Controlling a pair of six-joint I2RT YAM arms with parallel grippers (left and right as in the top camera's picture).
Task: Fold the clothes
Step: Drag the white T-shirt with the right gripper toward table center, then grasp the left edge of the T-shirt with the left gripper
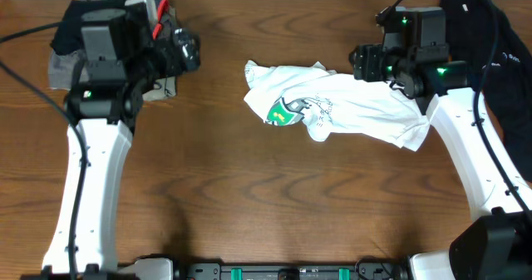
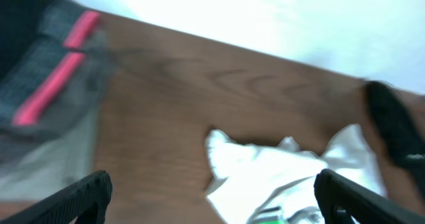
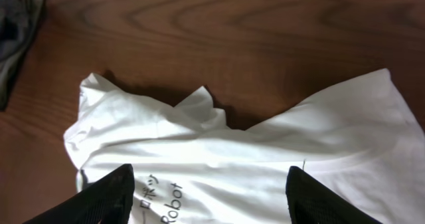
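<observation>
Wooden table (image 1: 249,197) carries white T-shirt (image 1: 349,105), crumpled in heap, not spread. Right gripper (image 3: 209,177) over T-shirt's right part, fingers wide apart, gripping nothing. Left gripper (image 2: 212,184) well left of T-shirt, fully open, empty. No fold made yet; flattening and all folds left.

Overall light: even, moderately bright; no hard glare on the wooden table (image 1: 249,197).
Shadows: soft; a narrow dark band along the far edge of the white T-shirt (image 3: 265,151), right wrist view.
Left wrist view: blurred throughout; backdrop beyond the table blown out white.
Overhead, right wrist views: sharp; shirt lettering legible.
</observation>
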